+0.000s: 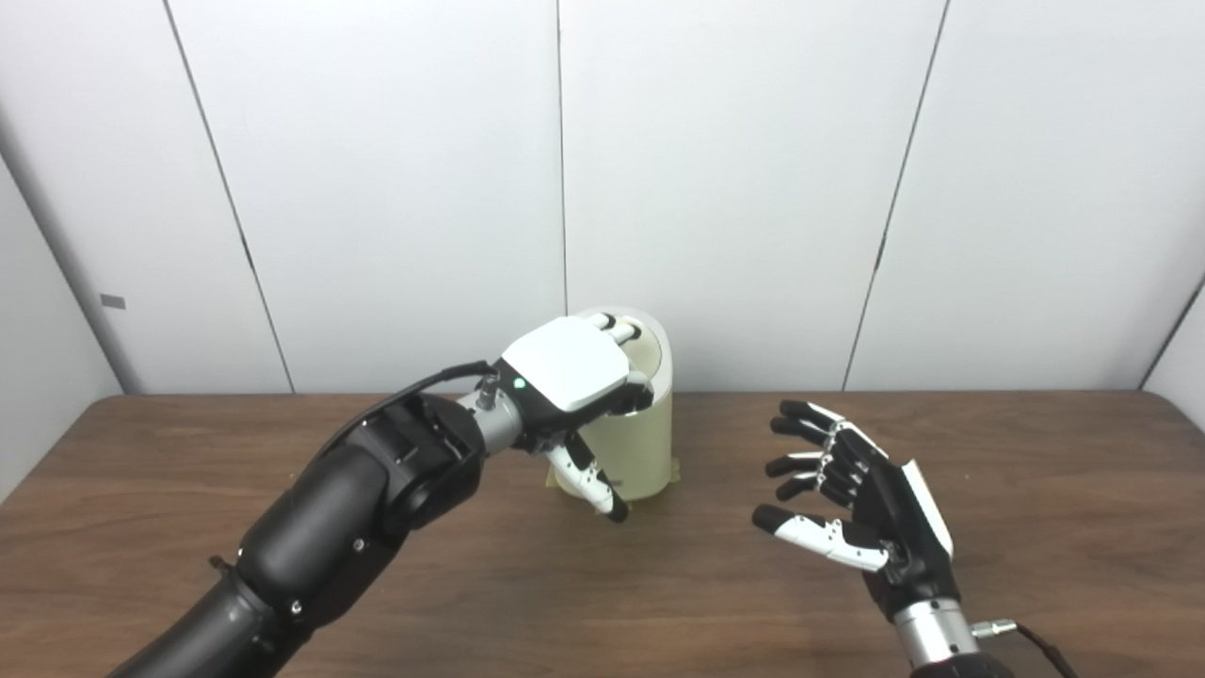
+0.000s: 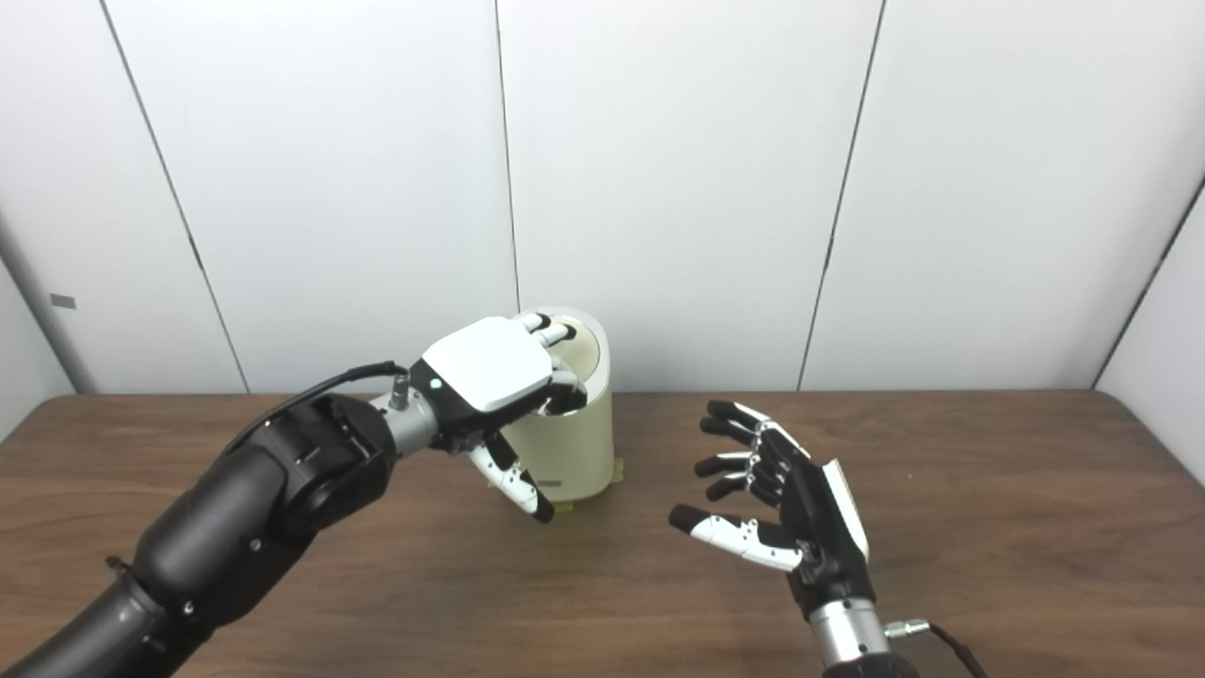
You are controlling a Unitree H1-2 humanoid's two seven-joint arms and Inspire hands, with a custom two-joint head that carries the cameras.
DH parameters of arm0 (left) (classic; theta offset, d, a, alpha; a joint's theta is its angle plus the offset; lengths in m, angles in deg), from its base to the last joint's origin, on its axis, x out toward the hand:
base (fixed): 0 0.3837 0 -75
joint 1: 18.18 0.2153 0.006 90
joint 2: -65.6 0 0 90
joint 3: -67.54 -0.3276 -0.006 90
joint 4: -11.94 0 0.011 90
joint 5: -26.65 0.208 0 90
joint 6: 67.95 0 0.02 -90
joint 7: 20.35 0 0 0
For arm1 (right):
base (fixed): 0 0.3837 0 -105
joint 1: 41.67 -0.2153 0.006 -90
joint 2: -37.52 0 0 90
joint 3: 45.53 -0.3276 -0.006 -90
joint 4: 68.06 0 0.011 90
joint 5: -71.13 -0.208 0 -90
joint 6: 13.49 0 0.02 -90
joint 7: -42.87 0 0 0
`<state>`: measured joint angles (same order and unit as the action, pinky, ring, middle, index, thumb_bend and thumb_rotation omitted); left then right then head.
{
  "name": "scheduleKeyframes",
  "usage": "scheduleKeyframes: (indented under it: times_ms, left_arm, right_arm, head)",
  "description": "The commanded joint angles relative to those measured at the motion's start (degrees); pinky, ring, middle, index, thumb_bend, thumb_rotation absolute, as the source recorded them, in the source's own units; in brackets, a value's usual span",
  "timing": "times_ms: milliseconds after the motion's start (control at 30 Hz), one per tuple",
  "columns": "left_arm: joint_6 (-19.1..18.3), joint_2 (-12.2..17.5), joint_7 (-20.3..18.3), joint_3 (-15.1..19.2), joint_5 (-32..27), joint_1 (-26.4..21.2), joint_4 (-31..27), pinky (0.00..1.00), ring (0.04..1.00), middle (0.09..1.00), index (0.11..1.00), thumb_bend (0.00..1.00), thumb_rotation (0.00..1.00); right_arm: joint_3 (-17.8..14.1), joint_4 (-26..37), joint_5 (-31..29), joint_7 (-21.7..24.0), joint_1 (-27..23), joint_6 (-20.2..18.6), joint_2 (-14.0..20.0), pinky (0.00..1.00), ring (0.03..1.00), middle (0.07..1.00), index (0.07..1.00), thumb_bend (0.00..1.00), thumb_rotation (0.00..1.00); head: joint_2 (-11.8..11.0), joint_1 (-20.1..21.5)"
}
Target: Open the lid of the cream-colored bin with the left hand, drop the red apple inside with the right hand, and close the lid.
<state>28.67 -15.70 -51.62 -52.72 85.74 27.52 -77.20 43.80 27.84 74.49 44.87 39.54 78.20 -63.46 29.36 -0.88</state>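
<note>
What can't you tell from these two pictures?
- Inside of the bin: hidden by its lid and the left hand, both views.
- Apple: not visible in either view.
- Lid: partly covered by the left hand, so fully shut or not is unclear.
- Right hand: open and empty; its arm is cut off by the bottom edge.

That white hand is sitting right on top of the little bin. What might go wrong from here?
The left hand rests on the lid of the cream-colored bin, fingers curled over it. The bin looks narrow and light, so pressing or pulling off-centre might tip or slide it on the table. The right hand is open and holds nothing, and no apple is in view.
</note>
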Motion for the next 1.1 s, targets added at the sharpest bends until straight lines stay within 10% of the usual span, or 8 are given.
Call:
scheduleKeyframes:
  times_ms: [0,700,867,1067]
  left_arm:
    - [-1.8,1.3,-3.3,0.6,0.2,0.4,0.3,1.00,0.988,0.796,0.767,1.00,0.49]
    - [-5.6,2.2,-5.8,3.3,0.5,2.0,-1.5,1.00,1.000,0.830,0.812,0.96,0.49]
    - [-4.7,-0.2,2.7,8.8,-7.0,5.3,-1.5,1.00,1.000,0.940,0.899,0.89,0.40]
    - [-0.5,-10.1,20.5,24.3,-26.2,12.7,-1.1,0.89,0.999,0.999,0.995,0.80,0.32]
  right_arm:
    - [-0.1,2.2,-0.3,-0.2,-1.7,1.0,0.1,0.48,0.597,0.753,0.755,0.74,0.27]
    - [0.4,3.1,1.7,-0.2,-1.8,0.7,0.7,0.46,0.587,0.749,0.712,0.71,0.31]
    - [0.2,3.0,1.2,-0.2,-1.8,0.9,0.4,0.45,0.576,0.736,0.699,0.70,0.28]
    - [-0.1,2.8,0.6,-0.2,-1.8,1.0,0.5,0.45,0.574,0.731,0.701,0.70,0.25]
  head:
    - [0.1,-0.1]
    - [1.1,-0.3]
    - [1.0,-0.2]
    - [1.0,-0.2]
